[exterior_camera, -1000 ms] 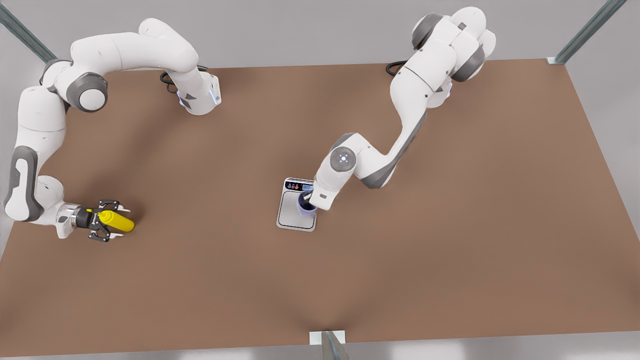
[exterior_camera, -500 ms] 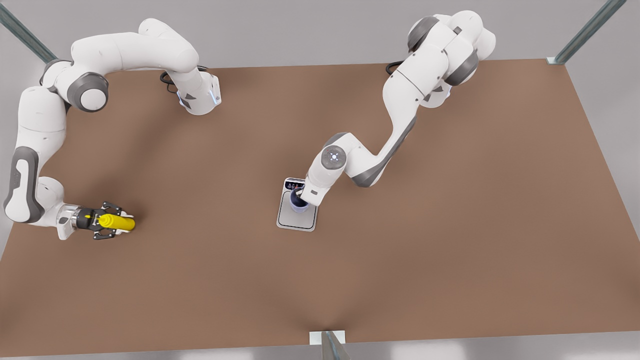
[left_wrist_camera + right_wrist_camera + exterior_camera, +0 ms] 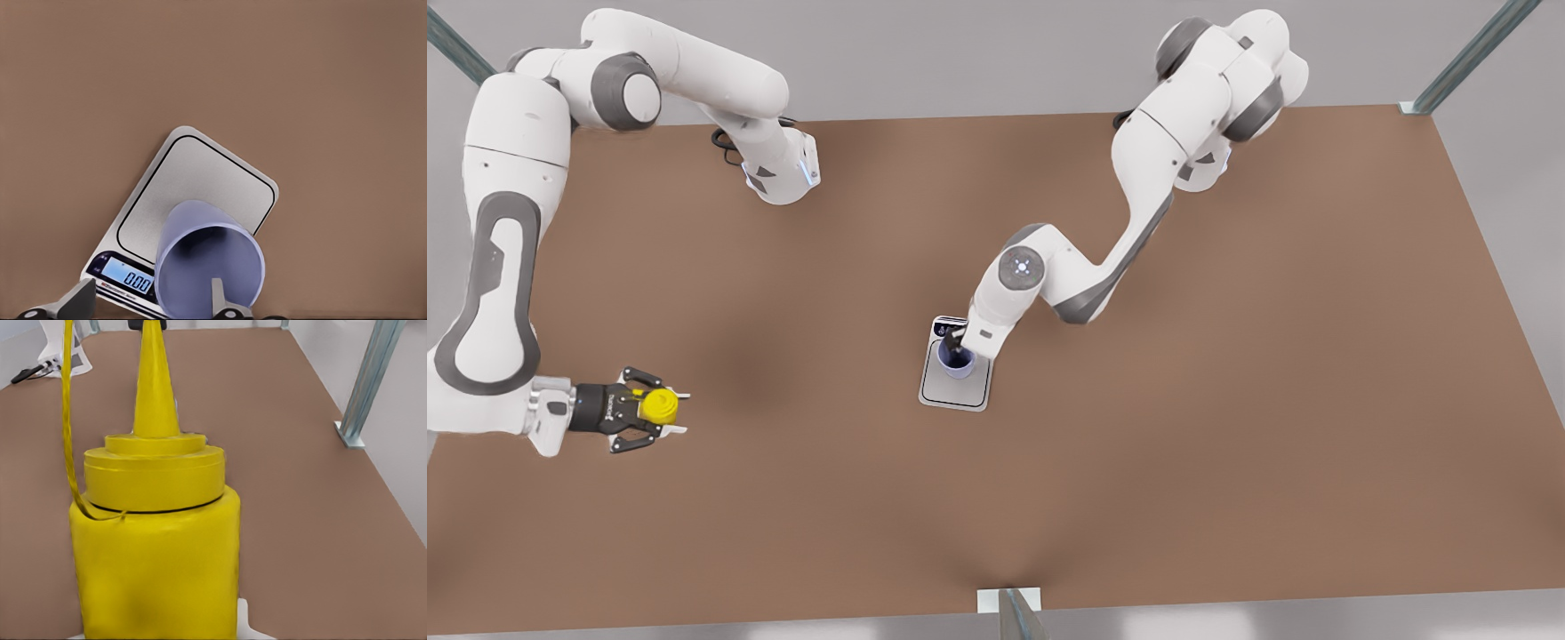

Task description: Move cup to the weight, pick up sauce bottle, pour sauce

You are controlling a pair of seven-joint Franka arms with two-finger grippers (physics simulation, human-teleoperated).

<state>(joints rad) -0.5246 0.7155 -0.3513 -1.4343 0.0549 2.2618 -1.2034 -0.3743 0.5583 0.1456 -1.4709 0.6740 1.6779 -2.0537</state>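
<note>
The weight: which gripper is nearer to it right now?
Left. The left gripper is open at the cup on the weight; the right gripper holds the sauce bottle far away.

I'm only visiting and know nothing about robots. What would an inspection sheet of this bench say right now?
Surface: brown table, flat and matte.
Job's things: lavender cup stands on the scale, whose display reads 0.00; yellow sauce bottle is held at the front view's left.
Clutter: nothing seen.
Grippers: left gripper is at the cup, one finger inside the rim and one outside; right gripper grips the sauce bottle.
Cables: black cables at both arm bases.
Surroundings: metal frame posts at the table's corners, grey wall behind.
</note>
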